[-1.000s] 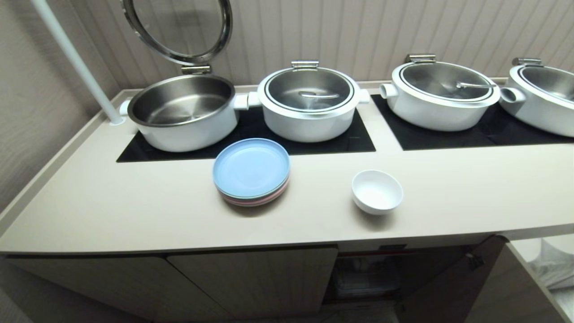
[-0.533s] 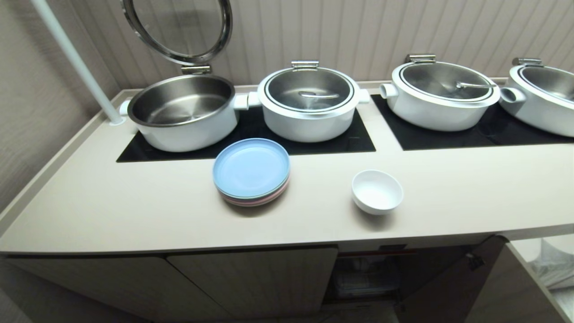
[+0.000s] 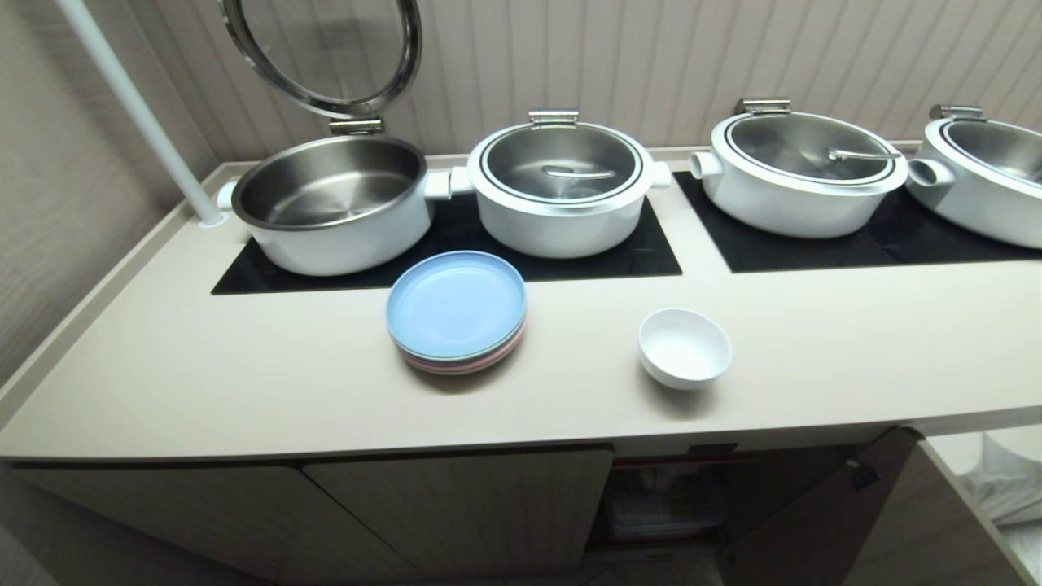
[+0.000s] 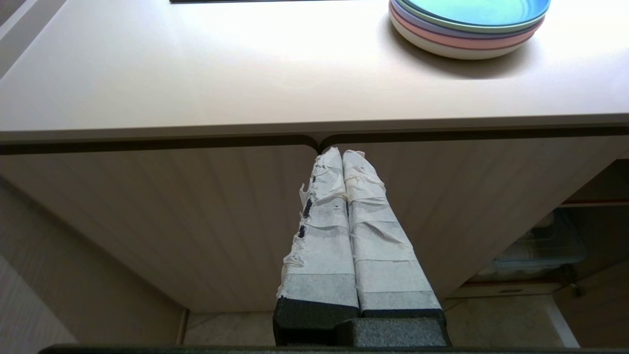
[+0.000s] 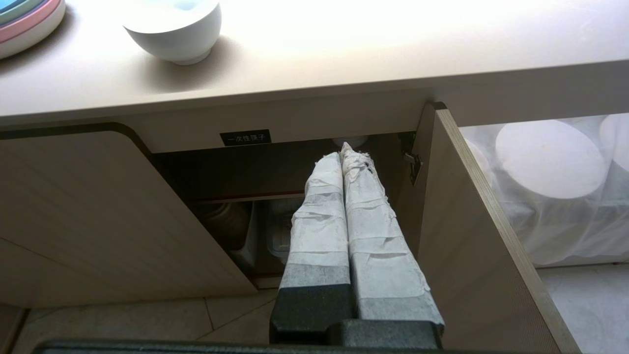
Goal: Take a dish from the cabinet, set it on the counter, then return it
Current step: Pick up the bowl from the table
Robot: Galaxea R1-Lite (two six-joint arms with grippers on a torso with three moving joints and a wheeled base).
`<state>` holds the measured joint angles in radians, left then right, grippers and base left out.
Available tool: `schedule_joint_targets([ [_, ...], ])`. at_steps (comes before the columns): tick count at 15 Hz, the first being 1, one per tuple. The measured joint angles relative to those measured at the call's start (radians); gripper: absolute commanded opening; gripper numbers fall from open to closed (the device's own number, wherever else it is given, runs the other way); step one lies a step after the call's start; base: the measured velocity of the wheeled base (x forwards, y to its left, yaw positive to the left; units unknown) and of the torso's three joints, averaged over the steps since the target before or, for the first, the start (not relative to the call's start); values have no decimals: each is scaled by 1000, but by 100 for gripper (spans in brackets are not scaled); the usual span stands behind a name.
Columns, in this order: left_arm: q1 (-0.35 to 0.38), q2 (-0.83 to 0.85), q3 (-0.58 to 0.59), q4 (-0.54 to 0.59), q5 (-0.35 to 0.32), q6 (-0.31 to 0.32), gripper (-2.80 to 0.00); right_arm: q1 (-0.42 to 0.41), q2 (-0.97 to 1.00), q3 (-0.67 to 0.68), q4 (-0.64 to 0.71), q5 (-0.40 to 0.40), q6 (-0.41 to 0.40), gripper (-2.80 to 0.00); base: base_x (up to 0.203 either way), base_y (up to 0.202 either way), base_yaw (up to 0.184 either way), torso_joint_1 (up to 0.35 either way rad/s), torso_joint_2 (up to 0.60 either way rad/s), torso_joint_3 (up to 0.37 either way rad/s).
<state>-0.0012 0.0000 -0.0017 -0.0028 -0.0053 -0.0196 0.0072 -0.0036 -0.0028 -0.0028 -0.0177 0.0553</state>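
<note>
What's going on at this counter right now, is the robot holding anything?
No, nothing is held. The white bowl sits on the counter, right of the stacked plates. Both arms hang below the counter edge: the right tool is shut before the open cabinet, and the left tool is shut before a closed door.

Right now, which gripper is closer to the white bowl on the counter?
Right. The right gripper, shut, sits low before the open cabinet just below the white bowl. The left gripper, shut, sits before the closed doors, beyond the plates.

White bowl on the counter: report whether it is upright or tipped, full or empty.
Upright and empty. The white bowl stands on its foot on the counter, and its bare white inside shows.
</note>
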Motion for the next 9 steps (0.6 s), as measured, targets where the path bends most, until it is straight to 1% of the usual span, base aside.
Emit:
schedule_joint_targets([
  [9,0,0,0,0,0,0,-280,-1,2,-1,2,-1,-12,-280,0,0,0,0,0,0],
])
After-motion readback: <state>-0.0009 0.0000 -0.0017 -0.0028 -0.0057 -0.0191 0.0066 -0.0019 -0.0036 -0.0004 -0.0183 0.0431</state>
